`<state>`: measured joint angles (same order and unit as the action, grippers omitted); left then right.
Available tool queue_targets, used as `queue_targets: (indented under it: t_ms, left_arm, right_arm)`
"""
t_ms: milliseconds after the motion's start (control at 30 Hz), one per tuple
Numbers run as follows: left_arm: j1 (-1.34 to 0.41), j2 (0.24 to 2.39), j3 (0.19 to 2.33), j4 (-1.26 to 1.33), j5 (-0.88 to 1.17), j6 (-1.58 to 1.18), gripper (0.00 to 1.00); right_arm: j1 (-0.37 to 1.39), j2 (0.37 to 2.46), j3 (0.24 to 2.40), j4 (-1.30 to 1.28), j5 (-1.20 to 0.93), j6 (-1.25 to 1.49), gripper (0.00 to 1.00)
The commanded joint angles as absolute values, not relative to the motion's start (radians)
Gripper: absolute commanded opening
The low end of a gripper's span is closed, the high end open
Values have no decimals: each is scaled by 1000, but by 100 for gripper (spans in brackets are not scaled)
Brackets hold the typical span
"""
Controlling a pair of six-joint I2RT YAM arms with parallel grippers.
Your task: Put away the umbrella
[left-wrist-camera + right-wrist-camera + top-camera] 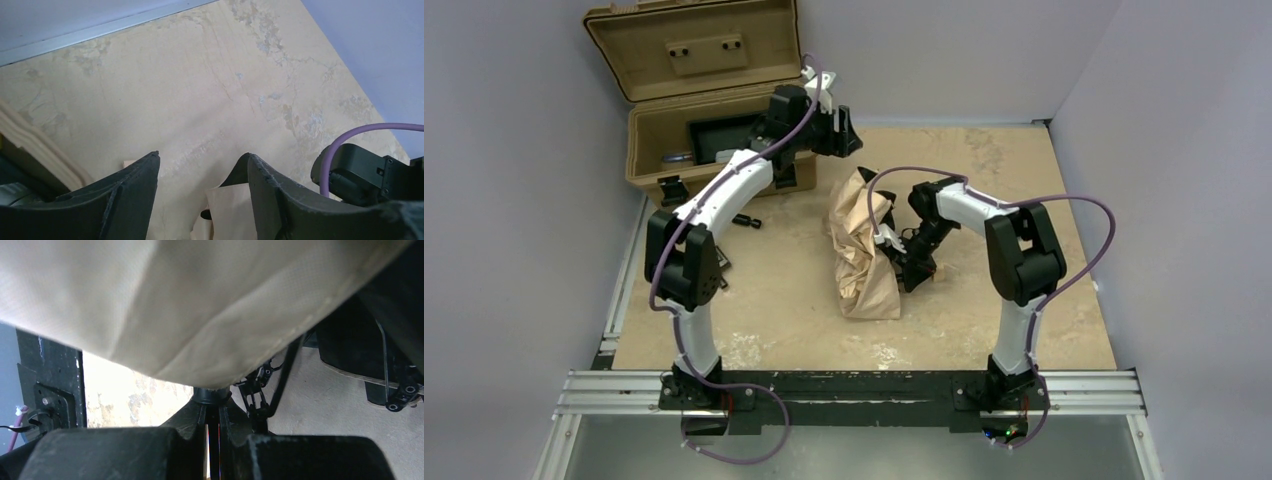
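Beige fabric folding umbrella (862, 255) lies crumpled on the mottled counter (1044, 300), not yet stowed; my right gripper (212, 412) is clamped on it, my left gripper (201, 157) gapes empty near the open tan hard case (649, 150).

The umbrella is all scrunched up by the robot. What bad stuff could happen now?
1. The right jaws pinch only a thin dark stem under the umbrella fabric, so it might twist or slip out when lifted.
2. The fabric is loose and the ribs stick out; they could catch on the case rim.
3. The left arm reaches across the open case, so it may block the way in.
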<state>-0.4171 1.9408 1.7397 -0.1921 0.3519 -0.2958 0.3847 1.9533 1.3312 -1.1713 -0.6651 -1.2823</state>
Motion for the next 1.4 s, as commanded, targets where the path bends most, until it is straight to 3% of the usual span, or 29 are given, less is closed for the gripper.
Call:
queue_targets:
  t_ms: [0, 300, 467, 700, 900, 1367]
  left_arm:
    - [-399, 1793, 1785, -239, 324, -283, 64]
    - [-399, 1598, 1488, -266, 506, -443, 65]
    - [-398, 1472, 1181, -293, 328, -557, 61]
    - [-397, 1451, 947, -247, 135, -790, 61]
    - [-398, 1542, 911, -103, 65, -873, 60]
    - [-399, 1783, 957, 141, 164, -1024, 57]
  right_arm:
    - [374, 1962, 1357, -1185, -664, -1266, 0]
    - [375, 1952, 1370, -1199, -680, -1279, 0]
    - [374, 1932, 1334, -1194, -685, -1306, 0]
    - [373, 1930, 1338, -1193, -704, -1330, 0]
    - [373, 1910, 1323, -1182, -707, -1349, 0]
    - [373, 1885, 1304, -1131, -712, -1385, 0]
